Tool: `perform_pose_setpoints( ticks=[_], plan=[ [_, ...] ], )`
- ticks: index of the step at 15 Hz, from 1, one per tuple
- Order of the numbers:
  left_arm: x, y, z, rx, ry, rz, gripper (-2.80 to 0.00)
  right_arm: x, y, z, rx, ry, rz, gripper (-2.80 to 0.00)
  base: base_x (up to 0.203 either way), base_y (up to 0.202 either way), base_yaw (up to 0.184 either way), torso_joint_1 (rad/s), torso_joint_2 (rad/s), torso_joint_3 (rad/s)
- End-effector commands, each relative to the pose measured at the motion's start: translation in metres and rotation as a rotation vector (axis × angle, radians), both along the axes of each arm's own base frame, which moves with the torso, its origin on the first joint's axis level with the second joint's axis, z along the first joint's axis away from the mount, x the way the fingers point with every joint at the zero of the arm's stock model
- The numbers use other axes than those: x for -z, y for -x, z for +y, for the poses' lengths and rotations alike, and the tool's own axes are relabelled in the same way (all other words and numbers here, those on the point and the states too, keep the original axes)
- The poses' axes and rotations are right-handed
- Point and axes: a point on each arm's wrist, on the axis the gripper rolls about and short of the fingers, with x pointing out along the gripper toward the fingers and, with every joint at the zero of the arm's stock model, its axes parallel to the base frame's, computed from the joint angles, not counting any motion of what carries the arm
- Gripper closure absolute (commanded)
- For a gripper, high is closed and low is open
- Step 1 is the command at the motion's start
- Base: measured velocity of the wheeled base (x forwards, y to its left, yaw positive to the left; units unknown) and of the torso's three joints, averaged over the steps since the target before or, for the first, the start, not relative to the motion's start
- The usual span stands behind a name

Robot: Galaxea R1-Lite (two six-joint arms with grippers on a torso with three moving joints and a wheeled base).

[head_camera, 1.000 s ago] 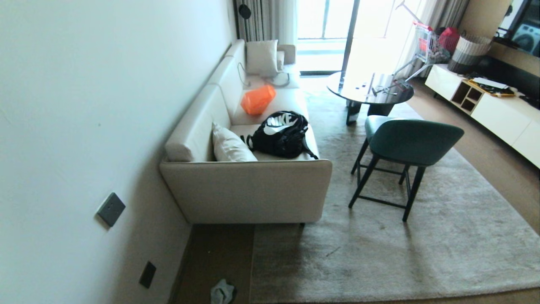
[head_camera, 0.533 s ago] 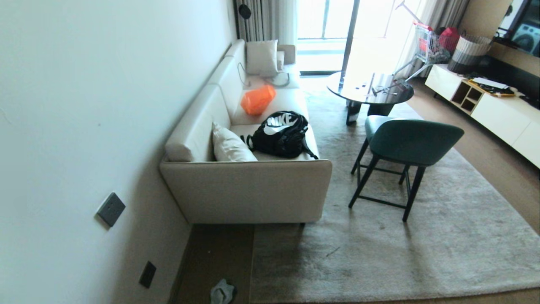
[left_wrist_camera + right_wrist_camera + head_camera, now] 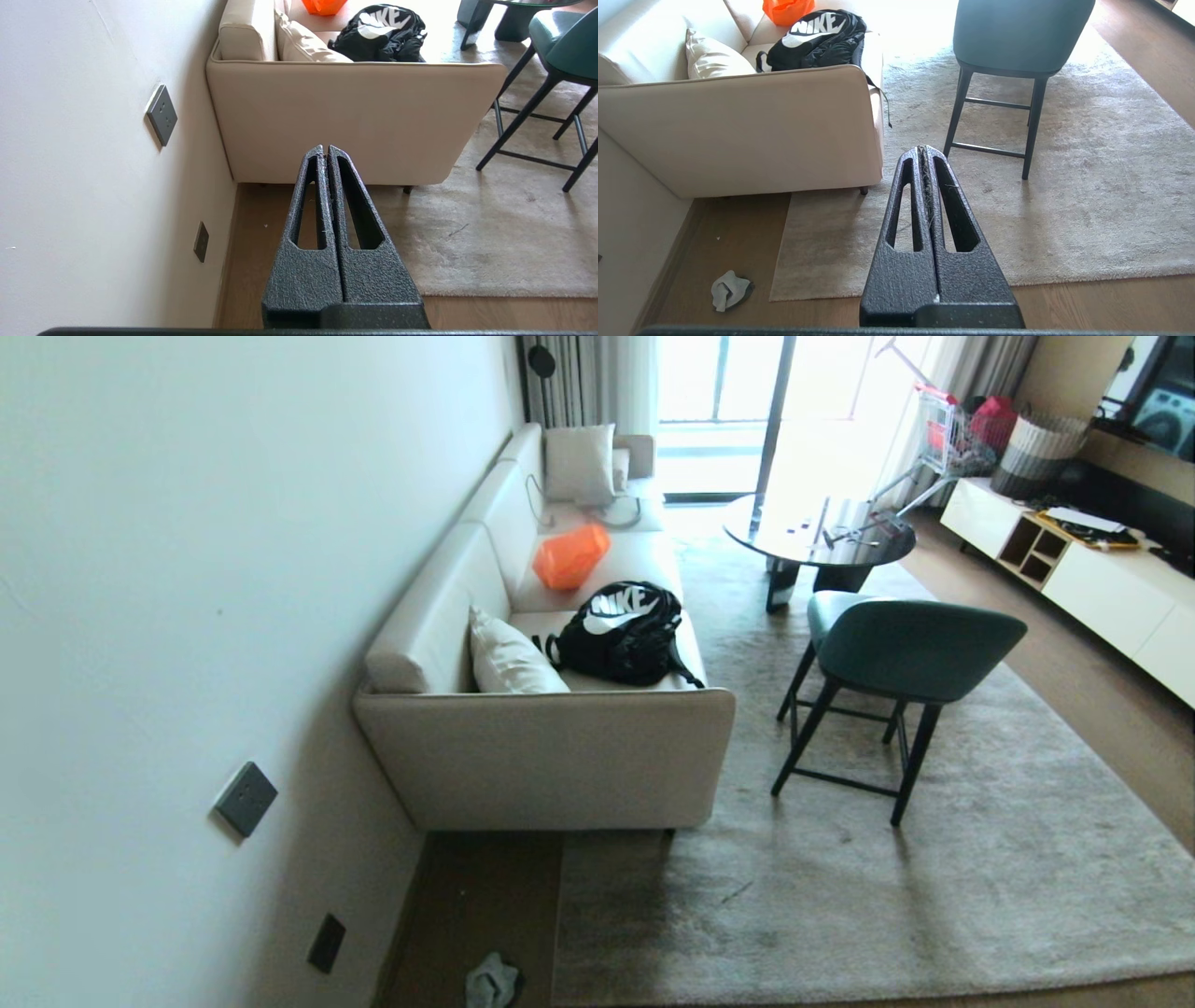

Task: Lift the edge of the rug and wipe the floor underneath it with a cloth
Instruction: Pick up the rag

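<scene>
The large light grey rug (image 3: 887, 877) lies flat on the brown wood floor (image 3: 481, 896), its near-left corner (image 3: 777, 294) close to the sofa's end. A small crumpled pale grey-blue cloth (image 3: 492, 982) lies on the bare floor strip between wall and rug; it also shows in the right wrist view as the cloth (image 3: 729, 290). My left gripper (image 3: 325, 150) is shut and empty, held high above the floor strip. My right gripper (image 3: 924, 150) is shut too, hovering over the rug with only lint between its fingers. Neither arm shows in the head view.
A beige sofa (image 3: 551, 747) with a black backpack (image 3: 624, 633) and orange bag stands along the left wall. A green chair (image 3: 892, 658) and dark round table (image 3: 817, 534) stand on the rug. A white low cabinet (image 3: 1102, 579) runs along the right.
</scene>
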Motion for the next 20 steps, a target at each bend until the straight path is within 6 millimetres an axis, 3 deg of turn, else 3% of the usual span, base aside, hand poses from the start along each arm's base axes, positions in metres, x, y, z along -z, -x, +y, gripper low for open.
perform_pose_setpoints(
  ticks=[1, 13, 20],
  plan=[
    [-0.0002, 0.0, 0.0, -0.001, 0.0, -0.001, 0.0, -0.0001, -0.0001, 0.0, 0.0, 0.0, 0.001, 0.0, 0.0, 0.0, 0.0, 0.0, 0.0, 0.0],
    [0.0002, -0.0001, 0.0, -0.001, 0.0, 0.0, 0.0, -0.0001, -0.0001, 0.0, 0.0, -0.003, 0.0, 0.0, 0.0, 0.0, 0.0, 0.0, 0.0, 0.0],
    [0.0002, -0.0001, 0.0, -0.001, 0.0, 0.0, 0.0, 0.0001, -0.0001, 0.0, 0.0, -0.003, 0.002, 0.0, 0.0, 0.0, 0.0, -0.127, 0.3, 0.169]
  ],
)
